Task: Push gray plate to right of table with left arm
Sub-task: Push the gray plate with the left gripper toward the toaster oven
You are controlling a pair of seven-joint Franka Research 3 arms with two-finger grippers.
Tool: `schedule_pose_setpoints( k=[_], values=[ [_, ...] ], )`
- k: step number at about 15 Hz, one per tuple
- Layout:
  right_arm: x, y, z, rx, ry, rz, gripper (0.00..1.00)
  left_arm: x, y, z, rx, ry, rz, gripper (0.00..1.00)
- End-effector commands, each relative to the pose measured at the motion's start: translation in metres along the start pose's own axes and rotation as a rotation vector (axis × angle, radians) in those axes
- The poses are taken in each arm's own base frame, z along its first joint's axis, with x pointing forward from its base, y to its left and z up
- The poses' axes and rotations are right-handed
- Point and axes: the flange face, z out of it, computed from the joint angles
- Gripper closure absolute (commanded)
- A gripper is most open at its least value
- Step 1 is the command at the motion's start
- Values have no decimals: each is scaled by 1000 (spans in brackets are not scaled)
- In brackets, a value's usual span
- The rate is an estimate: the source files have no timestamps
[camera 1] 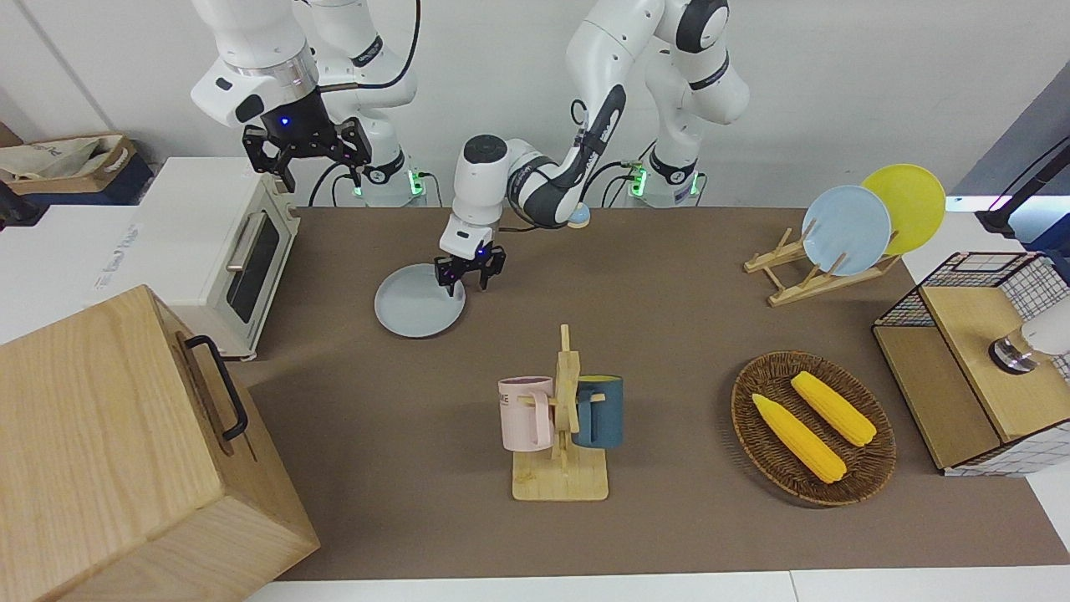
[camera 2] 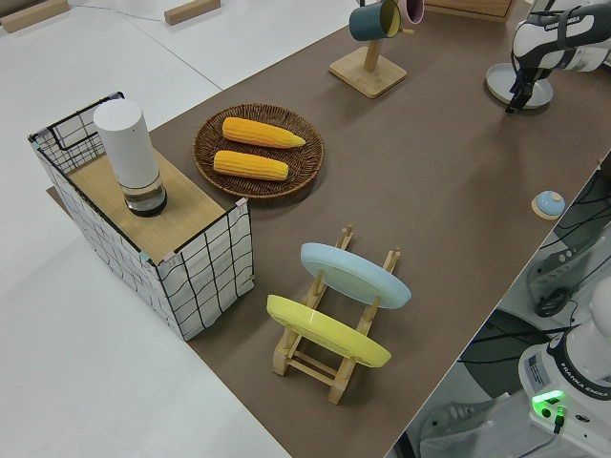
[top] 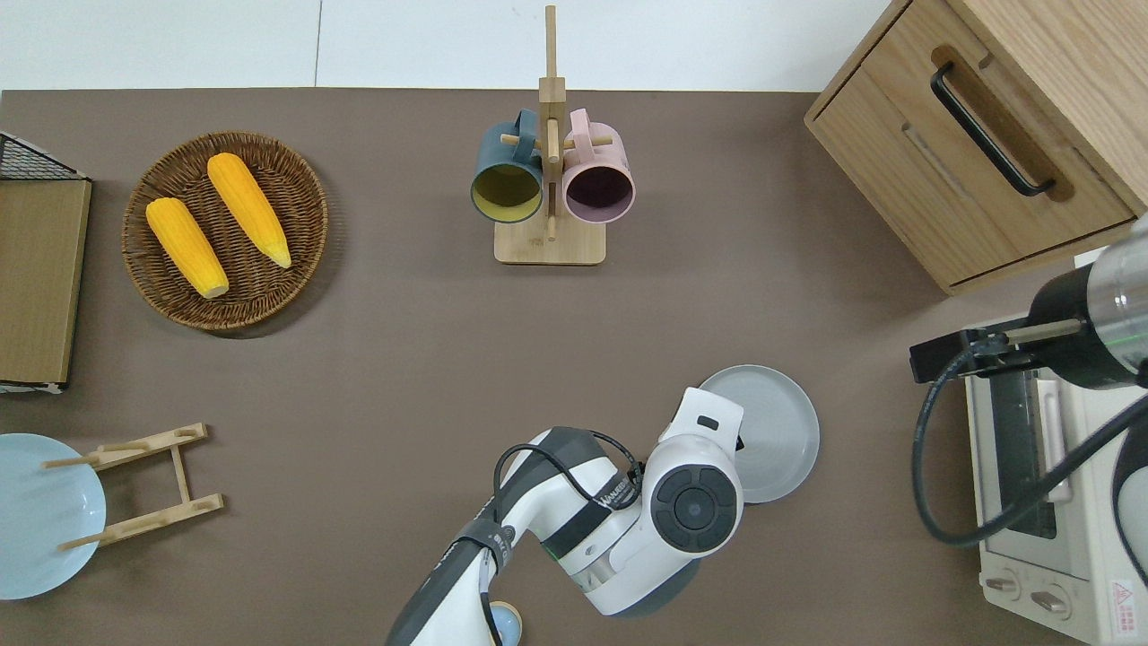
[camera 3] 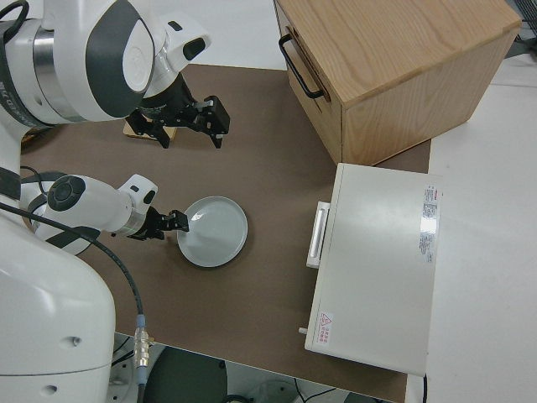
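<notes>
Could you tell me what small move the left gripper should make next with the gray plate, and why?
Probably lift away from the plate, now that it sits toward the right arm's end of the table. The left gripper sits low at the gray plate's rim, on the edge facing the left arm's end, and bare table remains between the plate and the toaster oven.

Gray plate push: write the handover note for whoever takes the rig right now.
Left gripper: down at the gray plate, fingers open, one fingertip on the plate's rim at the edge nearest the left arm's end; it grasps nothing.
Right gripper: open, arm parked.
Plate: flat on the table, toward the right arm's end, near the toaster oven but apart from it, nearer to the robots than the mug stand.
Done: contact made; the plate sits well toward the right arm's end.
Left: judge whether that is far enough; if not, push on, stopping short of the oven, then lift away.
</notes>
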Motion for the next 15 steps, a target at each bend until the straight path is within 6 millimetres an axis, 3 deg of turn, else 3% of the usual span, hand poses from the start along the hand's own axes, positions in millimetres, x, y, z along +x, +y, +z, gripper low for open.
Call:
schedule_pose_setpoints(
  k=[1, 9, 14, 15],
  values=[
    [-4, 2, -3, 7, -5, 1, 17, 22, -19, -30, 33, 16, 41, 11],
    [-4, 2, -3, 7, -4, 1, 17, 66, -68, -77, 105, -19, 119, 11],
    [-4, 2, -3, 7, -5, 1, 17, 112, -114, -139, 137, -107, 188, 9],
    [-4, 2, -3, 7, -5, 1, 17, 128, -132, -157, 139, -126, 192, 9]
  ],
)
